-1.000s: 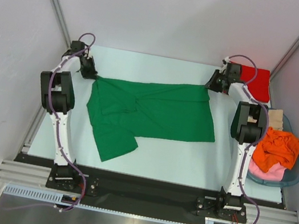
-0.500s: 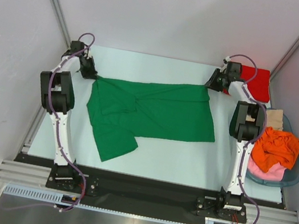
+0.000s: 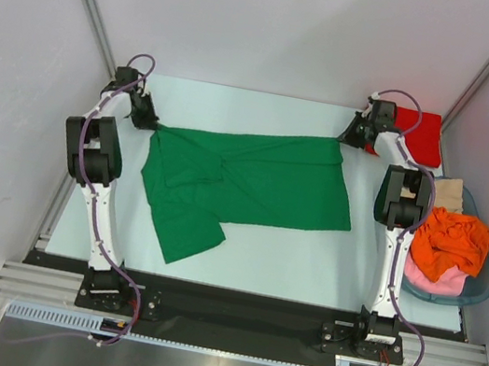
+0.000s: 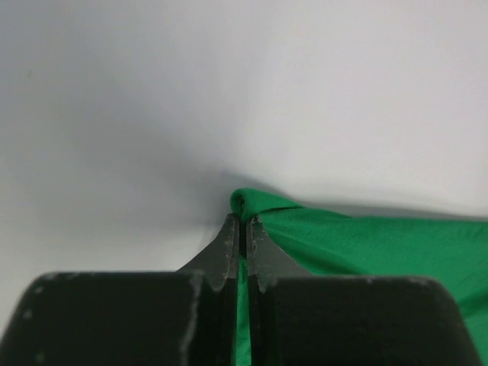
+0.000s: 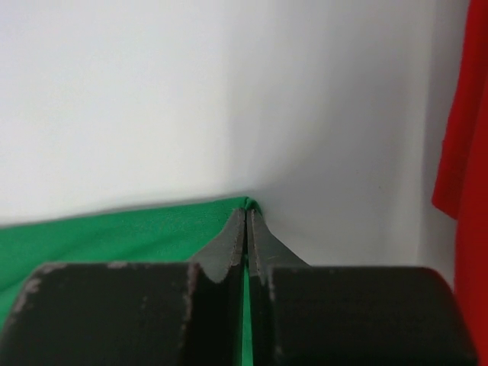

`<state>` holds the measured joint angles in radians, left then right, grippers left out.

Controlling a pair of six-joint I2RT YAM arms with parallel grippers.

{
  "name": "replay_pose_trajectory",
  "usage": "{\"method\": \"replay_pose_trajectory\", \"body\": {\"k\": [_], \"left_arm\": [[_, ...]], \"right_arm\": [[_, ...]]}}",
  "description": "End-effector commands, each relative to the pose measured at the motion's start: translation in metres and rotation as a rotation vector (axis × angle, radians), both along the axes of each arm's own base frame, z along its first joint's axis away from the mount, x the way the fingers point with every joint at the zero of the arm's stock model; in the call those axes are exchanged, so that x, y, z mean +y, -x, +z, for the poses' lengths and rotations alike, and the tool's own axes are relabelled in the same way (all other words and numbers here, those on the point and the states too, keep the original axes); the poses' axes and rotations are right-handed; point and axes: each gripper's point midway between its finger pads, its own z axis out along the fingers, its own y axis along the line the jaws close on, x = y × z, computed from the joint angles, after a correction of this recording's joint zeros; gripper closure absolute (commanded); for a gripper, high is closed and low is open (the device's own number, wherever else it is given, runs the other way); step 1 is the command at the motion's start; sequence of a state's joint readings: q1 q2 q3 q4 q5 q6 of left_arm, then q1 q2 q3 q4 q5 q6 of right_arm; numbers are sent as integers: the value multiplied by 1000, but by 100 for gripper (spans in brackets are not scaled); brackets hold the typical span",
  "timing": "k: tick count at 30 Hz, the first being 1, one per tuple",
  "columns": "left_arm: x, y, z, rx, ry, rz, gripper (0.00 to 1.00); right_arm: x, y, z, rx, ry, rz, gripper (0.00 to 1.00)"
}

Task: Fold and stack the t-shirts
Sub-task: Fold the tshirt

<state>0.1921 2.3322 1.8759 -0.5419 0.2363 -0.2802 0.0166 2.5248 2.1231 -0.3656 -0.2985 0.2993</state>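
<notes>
**Both tools pinched on the far corners of the green t-shirt (image 3: 254, 180)**

You see the green t-shirt spread flat across the middle of the pale tabletop (image 3: 308, 251), its length running left to right; one short sleeve points toward the near edge on the left side. Your left tool (image 4: 244, 221) is closed tight on the shirt's far left corner; in the wrist view a small fold of green cloth bulges just above the pressed-together tips. Your right tool (image 5: 246, 210) is likewise closed on the far right corner, with a thin green edge caught between its tips. A red t-shirt (image 3: 423, 137) lies as a flat rectangle at the far right corner of the tabletop, just beyond the right tool and apart from the green one. At the right edge a blue basket (image 3: 482, 287) holds an orange garment (image 3: 452, 241) on top of a pink garment (image 3: 431, 278); a beige garment (image 3: 451, 193) sits at its far side.
</notes>
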Motion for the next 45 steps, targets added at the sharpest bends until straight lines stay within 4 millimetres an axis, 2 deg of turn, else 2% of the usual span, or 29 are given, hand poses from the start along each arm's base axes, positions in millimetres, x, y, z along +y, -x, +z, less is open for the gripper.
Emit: {"method": "replay_pose_trajectory", "body": {"k": [1,2,3,4,6,7,8,10,11,13,14,15,16,17,18,19,20,21,22,23,26,27,28,29,31,32,38,42,45], "left_arm": [[20,-7,20,-32,-64,49,83],[20,-7,21,-28,-61,51,74],[20,-6,25,-34,-61,50,68],[19,-6,28,-39,-66,52,56],[20,-2,33,-31,-85,70,48],[27,0,50,-52,-123,97,38],[27,2,58,-61,-134,108,36],[29,10,72,-74,-159,130,32],[26,12,98,-119,-170,150,32],[28,27,110,-126,-213,188,30],[27,40,124,-154,-222,224,30],[23,44,129,-176,-200,231,30],[16,48,133,-196,-168,222,31],[2,50,153,-255,-128,209,31],[-10,60,142,-237,-103,185,32],[-21,63,145,-254,-88,157,32],[-48,69,139,-247,-59,98,32],[-62,74,145,-264,-44,68,32],[-76,77,144,-263,-30,39,33],[-103,82,143,-266,-16,-11,33],[-143,107,124,-240,37,-86,35],[-149,112,120,-237,47,-96,36],[-157,114,127,-269,63,-96,37],[-159,125,113,-247,69,-101,38],[-163,131,116,-271,72,-103,40],[-164,137,109,-257,76,-107,40],[-173,150,100,-234,81,-141,41],[-171,150,100,-235,69,-141,41],[-172,148,102,-235,66,-146,41]], "right_arm": [[-28,-18,16,-53,16,-60,96],[-28,-17,17,-51,6,-56,83],[-28,-17,22,-59,4,-52,79],[-28,-16,27,-65,6,-47,74],[-30,-11,30,-63,24,-52,68],[-31,-9,50,-89,31,-56,63],[-34,-4,46,-74,50,-67,61],[-36,3,75,-107,74,-72,59],[-38,10,76,-91,84,-85,58],[-38,21,81,-76,83,-97,57],[-36,27,101,-104,80,-98,56],[-33,40,87,-57,69,-105,56],[-31,44,90,-62,59,-109,55],[-26,50,100,-78,32,-100,55],[-24,57,97,-65,12,-105,55],[-20,66,83,-35,-21,-109,55],[-18,72,78,-23,-36,-111,55],[-17,76,80,-29,-46,-118,55],[-14,83,67,-15,-66,-113,55],[-13,85,63,-8,-90,-124,55],[-10,88,48,6,-133,-131,55],[-10,88,40,16,-135,-135,56],[-9,86,38,16,-140,-131,55],[-9,86,34,24,-146,-133,55],[-8,84,27,25,-151,-131,55],[-9,83,24,27,-152,-135,55],[-9,77,15,32,-153,-135,55],[-10,75,8,41,-159,-139,59],[-8,76,9,44,-179,-126,70]]}}
